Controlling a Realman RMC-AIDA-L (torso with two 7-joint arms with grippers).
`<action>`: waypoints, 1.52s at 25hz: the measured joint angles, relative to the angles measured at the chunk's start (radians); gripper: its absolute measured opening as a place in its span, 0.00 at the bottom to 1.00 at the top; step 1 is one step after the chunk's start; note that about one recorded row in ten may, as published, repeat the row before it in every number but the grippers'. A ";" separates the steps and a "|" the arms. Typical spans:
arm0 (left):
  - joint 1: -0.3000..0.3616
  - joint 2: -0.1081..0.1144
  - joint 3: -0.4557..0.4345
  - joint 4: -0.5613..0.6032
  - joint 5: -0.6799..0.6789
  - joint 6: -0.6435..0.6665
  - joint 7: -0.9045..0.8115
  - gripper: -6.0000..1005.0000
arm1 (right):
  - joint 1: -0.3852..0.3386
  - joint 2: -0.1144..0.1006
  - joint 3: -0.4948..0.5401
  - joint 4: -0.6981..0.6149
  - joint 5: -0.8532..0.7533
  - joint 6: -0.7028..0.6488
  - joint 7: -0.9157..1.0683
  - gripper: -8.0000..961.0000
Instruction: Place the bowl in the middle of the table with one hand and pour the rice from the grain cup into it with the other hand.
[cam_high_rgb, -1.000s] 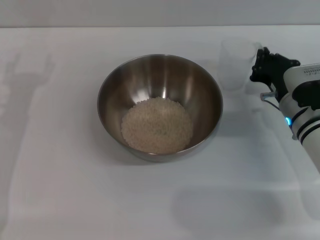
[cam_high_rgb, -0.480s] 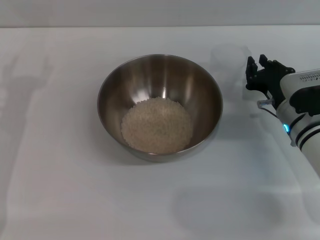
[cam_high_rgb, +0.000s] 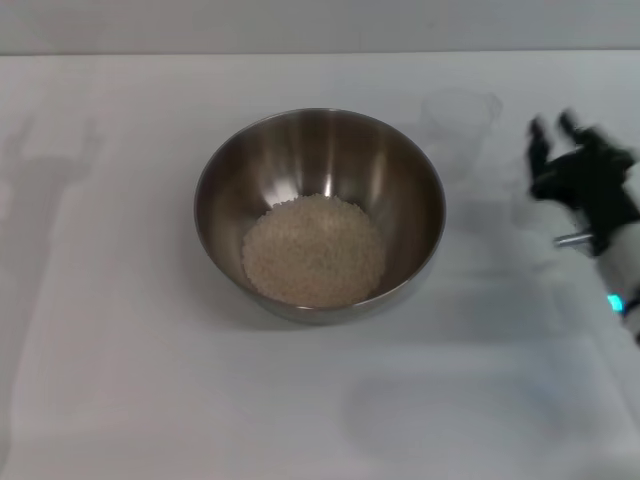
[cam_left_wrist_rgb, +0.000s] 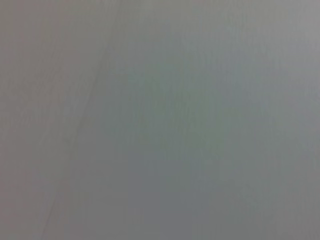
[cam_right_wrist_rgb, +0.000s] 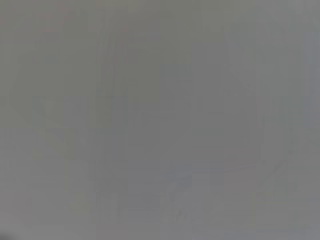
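The right gripper (cam_high_rgb: 556, 130) is hovering with fingers spread, holding nothing, at 3 o'clock of the grain cup (cam_high_rgb: 458, 125). The cup is standing empty at 1 o'clock of the bowl (cam_high_rgb: 320, 212), which is holding the rice (cam_high_rgb: 314, 250) mid-table (cam_high_rgb: 120, 380). Pouring appears complete; next comes parking the arm. The left gripper is not showing.
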 joint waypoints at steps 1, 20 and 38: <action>0.000 0.000 0.000 0.001 0.000 0.000 0.000 0.81 | -0.010 -0.001 -0.005 -0.006 0.000 -0.078 0.002 0.30; 0.008 -0.008 0.033 0.127 -0.004 -0.008 0.016 0.81 | 0.235 -0.006 0.107 -0.249 -0.017 -0.340 0.325 0.67; -0.040 -0.008 0.032 0.224 -0.005 0.025 0.054 0.81 | 0.286 -0.008 0.121 -0.302 -0.015 -0.308 0.323 0.69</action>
